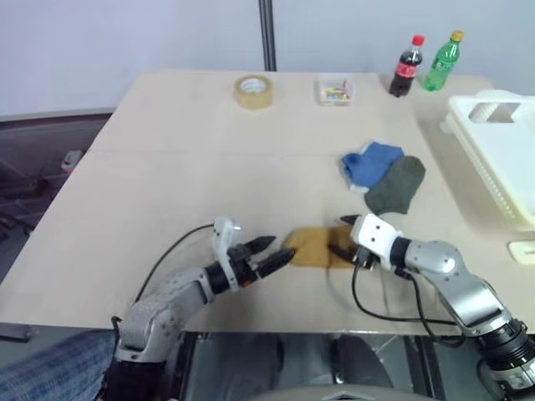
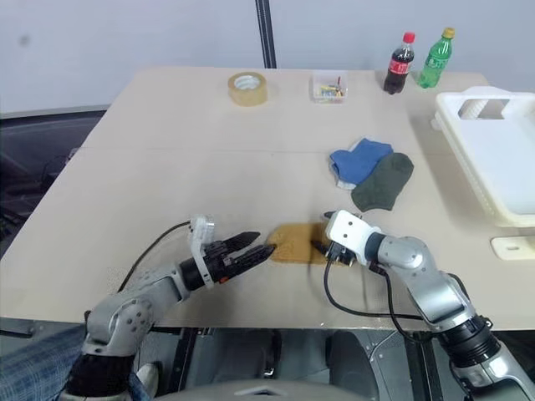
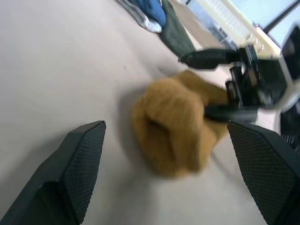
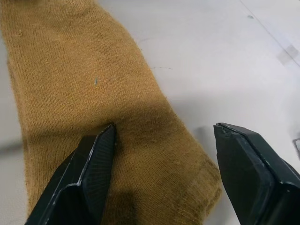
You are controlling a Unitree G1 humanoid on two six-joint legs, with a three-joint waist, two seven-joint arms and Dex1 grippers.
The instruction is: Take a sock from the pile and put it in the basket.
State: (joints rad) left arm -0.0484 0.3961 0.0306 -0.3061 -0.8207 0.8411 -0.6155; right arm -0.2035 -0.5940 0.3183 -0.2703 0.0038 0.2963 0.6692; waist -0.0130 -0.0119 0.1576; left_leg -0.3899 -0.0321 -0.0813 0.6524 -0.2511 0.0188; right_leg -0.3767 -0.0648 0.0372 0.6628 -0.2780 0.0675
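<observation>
Right wrist view: I'm straddling the mustard sock (image 4: pixel 93 108) with the right end effector (image 4: pixel 161 154), jaws released; left end effector (image 1: pixel 269 255) released too. Next I'm closing and carrying to the basket (image 1: pixel 501 159).

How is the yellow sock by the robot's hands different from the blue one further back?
The mustard sock lies alone near the table's front edge, between the left gripper and right gripper; the blue sock lies farther back, touching a dark green sock. Mustard is humped at one end, blue looks bunched. Both rest on the table.
</observation>
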